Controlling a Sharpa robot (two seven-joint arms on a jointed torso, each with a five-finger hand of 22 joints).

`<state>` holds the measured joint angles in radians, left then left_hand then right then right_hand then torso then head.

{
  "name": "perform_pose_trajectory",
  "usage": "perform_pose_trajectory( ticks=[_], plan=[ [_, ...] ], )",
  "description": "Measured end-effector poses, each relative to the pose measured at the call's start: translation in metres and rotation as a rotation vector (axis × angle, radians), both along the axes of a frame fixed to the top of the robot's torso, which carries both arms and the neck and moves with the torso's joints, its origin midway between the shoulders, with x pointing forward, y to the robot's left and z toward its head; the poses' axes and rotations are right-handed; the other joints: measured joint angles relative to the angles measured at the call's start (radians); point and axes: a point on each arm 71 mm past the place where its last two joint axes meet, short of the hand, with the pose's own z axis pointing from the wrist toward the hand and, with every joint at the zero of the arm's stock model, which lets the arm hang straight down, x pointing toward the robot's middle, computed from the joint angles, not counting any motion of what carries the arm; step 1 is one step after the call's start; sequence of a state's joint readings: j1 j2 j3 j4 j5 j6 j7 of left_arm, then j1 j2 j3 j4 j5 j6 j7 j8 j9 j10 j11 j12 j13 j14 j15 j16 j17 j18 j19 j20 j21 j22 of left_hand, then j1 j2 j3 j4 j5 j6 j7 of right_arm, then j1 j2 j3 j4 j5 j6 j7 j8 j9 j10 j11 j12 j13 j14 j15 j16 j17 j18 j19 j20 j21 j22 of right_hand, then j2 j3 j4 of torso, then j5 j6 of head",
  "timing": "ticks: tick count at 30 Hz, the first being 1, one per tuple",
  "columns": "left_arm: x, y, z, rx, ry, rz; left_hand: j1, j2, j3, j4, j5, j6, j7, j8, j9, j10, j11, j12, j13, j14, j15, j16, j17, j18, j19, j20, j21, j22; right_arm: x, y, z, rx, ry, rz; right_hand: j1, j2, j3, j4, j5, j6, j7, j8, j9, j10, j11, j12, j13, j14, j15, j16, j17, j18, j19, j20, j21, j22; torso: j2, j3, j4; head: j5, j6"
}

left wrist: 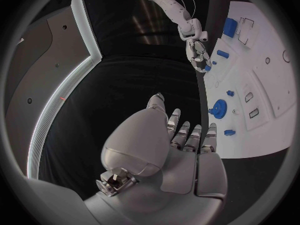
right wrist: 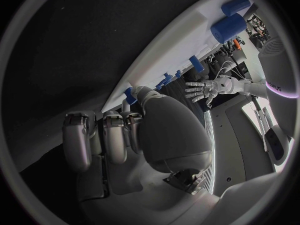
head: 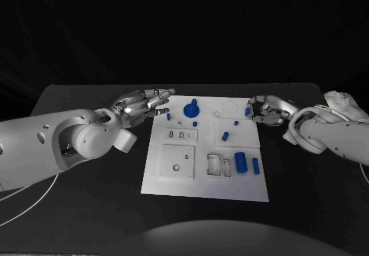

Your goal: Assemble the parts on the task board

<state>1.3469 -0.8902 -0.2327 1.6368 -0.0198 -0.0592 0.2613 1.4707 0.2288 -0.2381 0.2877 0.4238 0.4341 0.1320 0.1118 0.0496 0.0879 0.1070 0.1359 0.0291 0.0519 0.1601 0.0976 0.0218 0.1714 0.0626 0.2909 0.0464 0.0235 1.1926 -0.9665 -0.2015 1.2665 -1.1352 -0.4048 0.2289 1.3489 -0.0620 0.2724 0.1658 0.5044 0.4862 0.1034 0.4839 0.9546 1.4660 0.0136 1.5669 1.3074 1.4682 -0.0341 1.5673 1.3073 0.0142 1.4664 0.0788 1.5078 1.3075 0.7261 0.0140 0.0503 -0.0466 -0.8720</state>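
- White task board (head: 201,184) sits in the middle of the black table (head: 85,213), with the blue parts scattered over it.
- Blue gear-looking disc (head: 191,111) is up around 12 o'clock on the board, with a tiny blue peg (head: 168,116) just beside it on the 9 o'clock side.
- Two blue cylinders, a fat one (head: 240,162) and a thinner one (head: 255,166), stand side by side toward 4 o'clock, right next to a rectangular slot.
- Another small blue cylinder (head: 225,136) lies tilted near the board's centre, a bit toward 2 o'clock.
- Left hand (head: 140,105) hovers at the board's 10 o'clock corner, fingers spread out and holding nothing; the left wrist view shows the hand (left wrist: 167,155) open flat over the table beside the board edge.
- Right hand (head: 266,111) is at the 2 o'clock edge, fingers curled in around a small blue part (head: 247,111), pinched right at the board's rim. Right wrist view shows the same blue bit (right wrist: 129,94) at the fingertips against the board edge.
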Motion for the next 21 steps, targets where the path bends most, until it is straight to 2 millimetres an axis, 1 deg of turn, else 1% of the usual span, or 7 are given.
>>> perform_pose_trajectory(
  ticks=[2, 7, 11, 14, 15, 18, 21],
  plan=[
    [0.0001, 0.0, -0.0001, 0.0, 0.0, 0.0, 0.0, 0.0, 0.0, 0.0, 0.0, 0.0, 0.0, 0.0, 0.0, 0.0, 0.0, 0.0, 0.0, 0.002, 0.002, 0.0, 0.0, 0.0, 0.0, 0.0, 0.0, 0.0, 0.0004, 0.0004, -0.0002, 0.0, 0.001, -0.001, -0.005, 0.005, 0.003, 0.005, -0.004, 0.0, 0.0, 0.0, -0.001, 0.0, 0.0, 0.0, 0.0, 0.0, 0.0, 0.0, 0.0, 0.0, 0.0, 0.0, -0.004, 0.0, 0.0, 0.0, 0.0, 0.0, 0.0],
    [0.0002, 0.0002, -0.0002, 0.001, 0.001, -0.001, 0.0, 0.0, 0.0, 0.0, 0.0, 0.0, 0.0, 0.0, 0.0, 0.0, 0.0, 0.0, 0.0, 0.002, 0.002, 0.0, 0.0, 0.0, 0.0, 0.0, 0.0, 0.0, 0.0011, 0.0011, -0.0009, -0.001, 0.003, -0.004, -0.013, 0.005, 0.004, 0.01, -0.004, 0.0, 0.0, 0.0, -0.004, 0.0, 0.0, 0.0, 0.0, 0.0, 0.0, 0.0, 0.0, 0.0, 0.0, 0.0, -0.004, 0.0, 0.0, 0.0001, 0.0, 0.0, -0.001],
    [0.0002, 0.0002, -0.0003, 0.001, 0.002, -0.002, 0.0, 0.0, 0.0, 0.0, 0.0, 0.0, 0.0, 0.0, 0.0, 0.0, 0.0, 0.0, 0.0, 0.002, 0.002, 0.0, 0.0, 0.0, 0.0, 0.0, 0.0, 0.0, 0.0014, 0.0015, -0.0017, -0.001, 0.005, -0.006, -0.019, 0.011, 0.007, 0.013, -0.003, 0.0, 0.0, 0.015, -0.006, 0.0, 0.0, 0.0, 0.0, 0.0, 0.0, 0.0, 0.001, 0.0, 0.0, 0.0, -0.004, 0.0, 0.0, 0.0002, 0.0, 0.0, -0.001],
    [0.0002, 0.0002, -0.0003, 0.002, 0.003, -0.003, 0.0, 0.0, 0.0, 0.0, 0.0, 0.0, 0.0, 0.0, 0.0, 0.0, 0.0, 0.0, 0.0, 0.002, 0.002, 0.0, 0.0, 0.0, 0.0, 0.0, 0.0, 0.0, 0.0014, 0.0016, -0.0021, -0.001, 0.006, -0.008, -0.019, 0.011, 0.008, 0.014, 0.01, 0.005, -0.005, 0.02, -0.008, 0.0, 0.0, 0.0, 0.0, 0.0, 0.0, 0.0, 0.001, 0.0, 0.0, 0.0, -0.004, 0.0, 0.0, 0.0002, 0.0, 0.0, -0.001],
    [0.0002, 0.0002, -0.0004, 0.002, 0.004, -0.003, 0.0, 0.0, 0.0, 0.0, 0.0, 0.0, 0.0, 0.0, 0.0, 0.0, 0.0, 0.0, 0.0, 0.002, 0.002, 0.0, 0.0, 0.0, 0.0, 0.0, 0.0, 0.0, 0.0015, 0.0015, -0.0021, -0.001, 0.006, -0.008, -0.019, 0.011, 0.008, 0.014, 0.014, 0.009, -0.001, 0.024, -0.009, 0.0, 0.0, 0.0, 0.0, 0.0, 0.0, 0.0, 0.001, 0.0, 0.0, 0.0, -0.004, 0.0, 0.0, 0.0002, 0.0, 0.001, -0.001],
    [0.0003, 0.0003, -0.0005, 0.002, 0.004, -0.003, 0.0, 0.0, 0.0, 0.0, 0.0, 0.0, 0.0, 0.0, 0.0, 0.0, 0.0, 0.0, 0.0, 0.002, 0.002, 0.0, 0.0, 0.0, 0.0, 0.0, 0.0, 0.0, 0.0016, 0.0015, -0.0022, 0.0, 0.004, -0.01, -0.019, 0.011, 0.012, 0.01, 0.019, 0.012, -0.005, 0.027, -0.01, 0.0, 0.0, 0.0, 0.0, 0.0, 0.0, 0.0, 0.001, 0.0, 0.0, 0.0, -0.004, 0.0, 0.0, 0.0002, 0.0, 0.001, -0.001],
    [0.0004, 0.0005, -0.0005, 0.003, 0.005, -0.003, 0.0, 0.0, 0.0, 0.0, 0.0, 0.0, 0.0, 0.0, 0.0, 0.0, 0.0, 0.0, 0.0, 0.002, 0.002, 0.0, 0.0, 0.0, 0.0, 0.0, 0.0, 0.0, 0.0017, 0.0017, -0.0021, 0.001, -0.001, -0.011, -0.019, 0.011, 0.015, 0.012, 0.026, 0.017, -0.003, 0.034, -0.012, 0.0, 0.0, 0.0, 0.0, 0.0, 0.0, 0.0, 0.001, 0.0, 0.0, 0.0, -0.004, 0.0, -0.001, 0.0001, -0.0001, 0.002, -0.001]
  ],
)
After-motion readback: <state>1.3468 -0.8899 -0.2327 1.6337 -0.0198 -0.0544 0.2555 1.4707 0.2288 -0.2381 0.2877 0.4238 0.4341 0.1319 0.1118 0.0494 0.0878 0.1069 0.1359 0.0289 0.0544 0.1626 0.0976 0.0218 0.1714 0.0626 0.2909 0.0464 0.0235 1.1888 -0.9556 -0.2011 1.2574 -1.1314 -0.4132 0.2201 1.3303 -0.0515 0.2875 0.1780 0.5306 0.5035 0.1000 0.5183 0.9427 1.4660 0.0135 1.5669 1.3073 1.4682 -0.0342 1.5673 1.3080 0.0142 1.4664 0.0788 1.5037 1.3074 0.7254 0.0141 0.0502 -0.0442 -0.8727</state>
